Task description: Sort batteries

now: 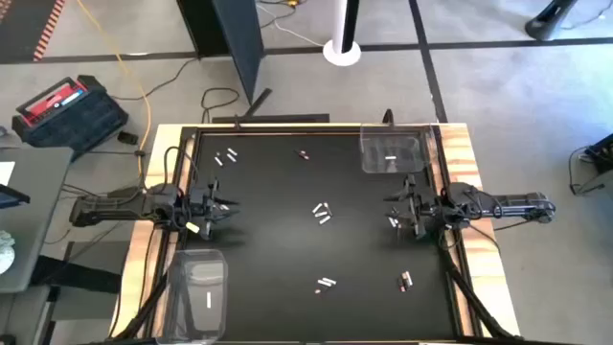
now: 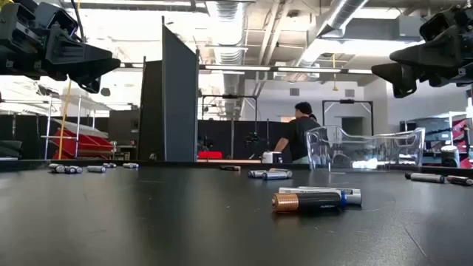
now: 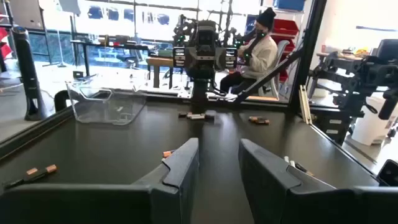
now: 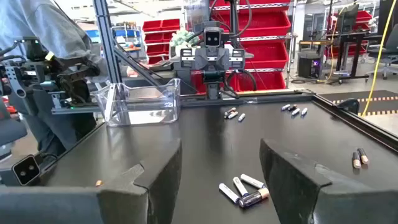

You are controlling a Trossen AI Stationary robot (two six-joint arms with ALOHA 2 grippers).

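Observation:
Small batteries lie scattered on the black table: a white cluster at the middle [image 1: 322, 213], a group near the far left [image 1: 225, 156], one at the far middle [image 1: 305, 154], two pairs near the near edge [image 1: 326, 284] [image 1: 405, 280], and some under the right gripper [image 1: 393, 222]. In the low view a copper-ended dark cell and a white one [image 2: 318, 198] lie in front. My left gripper [image 1: 222, 206] [image 3: 217, 168] hovers open at the table's left side. My right gripper [image 1: 391, 206] [image 4: 221, 171] hovers open at the right side, with batteries [image 4: 242, 190] lying just beyond its fingers.
A clear bin [image 1: 393, 151] [image 2: 362, 151] stands at the far right corner with a white cell inside. A second clear bin [image 1: 201, 287] stands at the near left, also holding one. A person [image 2: 299, 137] sits in the room beyond the table. Wooden rails edge the table.

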